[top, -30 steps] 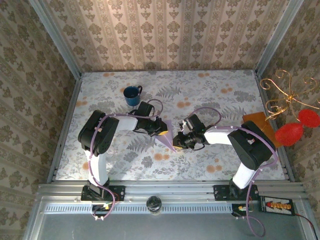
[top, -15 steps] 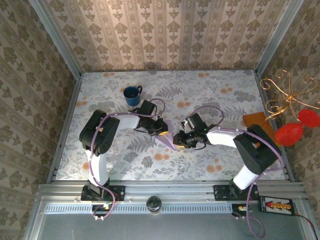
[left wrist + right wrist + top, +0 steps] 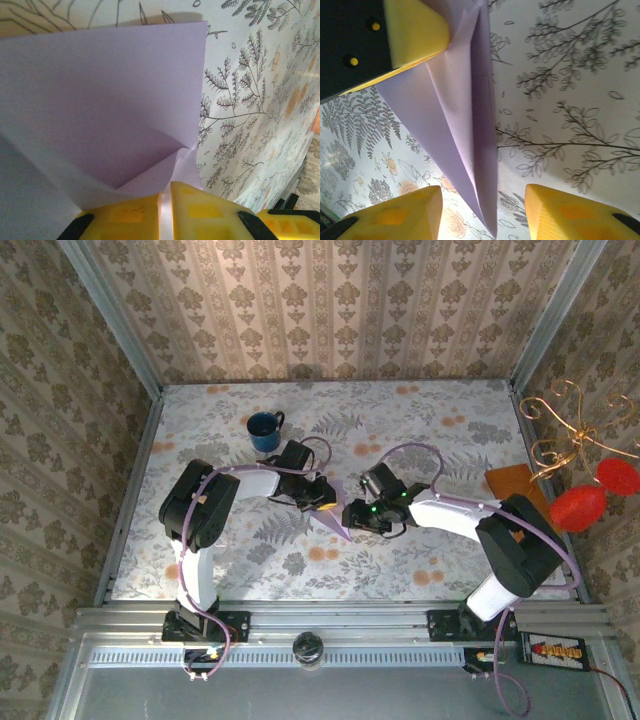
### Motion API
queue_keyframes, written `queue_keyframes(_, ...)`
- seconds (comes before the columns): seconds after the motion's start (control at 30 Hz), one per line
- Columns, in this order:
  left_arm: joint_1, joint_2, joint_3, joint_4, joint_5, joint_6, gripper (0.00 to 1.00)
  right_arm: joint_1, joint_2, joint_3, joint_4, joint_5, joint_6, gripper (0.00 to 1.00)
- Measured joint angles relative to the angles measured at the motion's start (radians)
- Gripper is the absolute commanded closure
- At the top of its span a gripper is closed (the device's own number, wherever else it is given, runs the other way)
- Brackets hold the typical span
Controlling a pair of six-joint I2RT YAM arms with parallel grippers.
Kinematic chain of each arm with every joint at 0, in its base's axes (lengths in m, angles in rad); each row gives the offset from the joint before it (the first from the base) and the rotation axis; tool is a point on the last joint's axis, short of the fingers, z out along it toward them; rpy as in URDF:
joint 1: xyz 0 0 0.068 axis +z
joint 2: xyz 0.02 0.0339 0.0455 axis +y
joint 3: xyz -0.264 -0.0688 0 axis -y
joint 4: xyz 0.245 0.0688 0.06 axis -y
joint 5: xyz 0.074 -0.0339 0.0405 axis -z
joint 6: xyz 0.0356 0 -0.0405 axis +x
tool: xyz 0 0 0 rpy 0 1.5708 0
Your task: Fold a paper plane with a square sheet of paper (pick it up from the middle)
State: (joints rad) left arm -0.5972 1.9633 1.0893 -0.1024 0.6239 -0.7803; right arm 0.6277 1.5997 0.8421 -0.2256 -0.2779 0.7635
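Your sheet of paper (image 3: 334, 514) is near the middle of the table (image 3: 440, 440), lifted off the cloth and already well on from a flat square. It is folded along a centre crease, and at least one diagonal flap narrows it to a point. I judge you to be roughly midway. The nose is formed, but the wing folds are not visible and are probably not yet done, so it is not a finished dart.

In the overhead view its long axis runs from about 12 o'clock to 5 o'clock. The pointed end faces 5 o'clock, toward your near edge, and the broad end faces away.

Your left gripper (image 3: 322, 502) comes in from 10 o'clock and is pinched tight on the paper, at the fold near the broad end. Your right gripper (image 3: 352, 515) sits at 3 o'clock of the sheet. Its yellow fingers (image 3: 395, 215) stand apart on either side of the pointed end, with a gap on both sides and nothing gripped.

The blue mug (image 3: 265, 430) stands well apart at 11 o'clock.
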Motion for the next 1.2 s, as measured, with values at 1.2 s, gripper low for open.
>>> queue_keyframes(1.2, -0.003, -0.013, -0.022, 0.039, 0.008, 0.007, 0.84, 0.045, 0.045, 0.06, -0.071, 0.076, 0.025, 0.66)
